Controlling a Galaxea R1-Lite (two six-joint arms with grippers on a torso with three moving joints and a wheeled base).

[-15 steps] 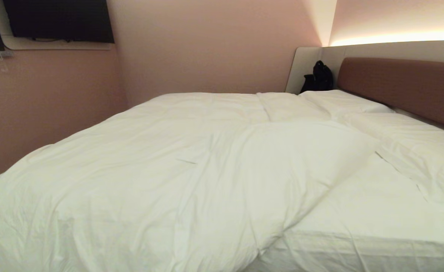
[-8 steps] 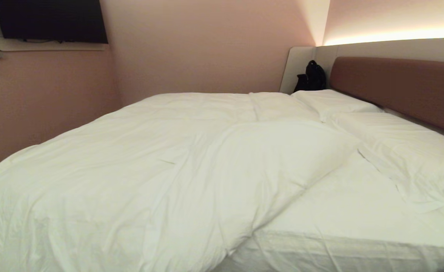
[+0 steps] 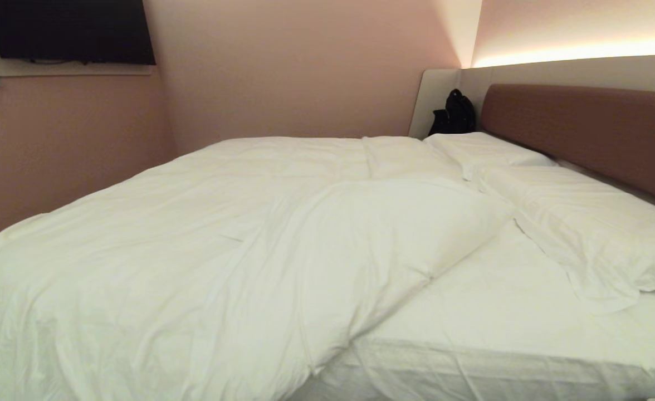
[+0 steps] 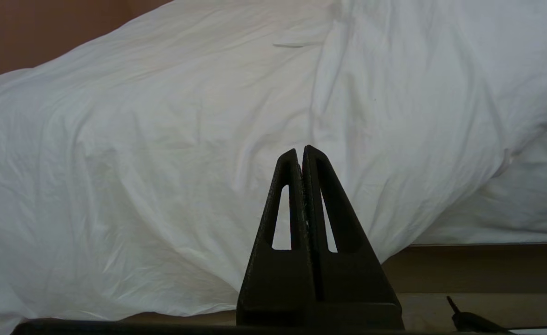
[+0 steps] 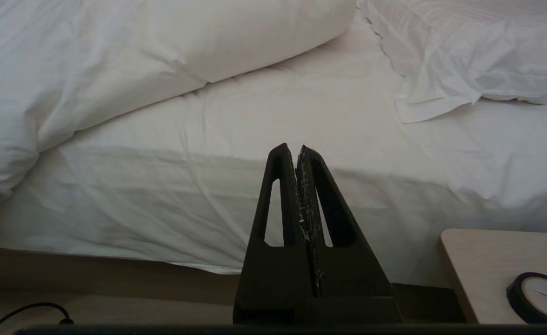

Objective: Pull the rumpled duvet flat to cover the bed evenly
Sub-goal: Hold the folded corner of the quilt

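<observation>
Head view shows the duvet (image 3: 205, 250) bunched over the bed (image 3: 500, 312) on the robot's left, its diagonal edge leaving the sheet (image 3: 517, 301) bare toward the pillows (image 3: 583, 228). The left gripper (image 4: 301, 153) faces it, probably nearer; the right gripper (image 5: 296, 151) faces bare sheet. Both have fingers pressed together, empty. No writing is readable anywhere

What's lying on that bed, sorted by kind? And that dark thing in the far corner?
Duvet: 1
Pillows: 2, near and far
Black bag, by the headboard: 1
Total: 4
</observation>
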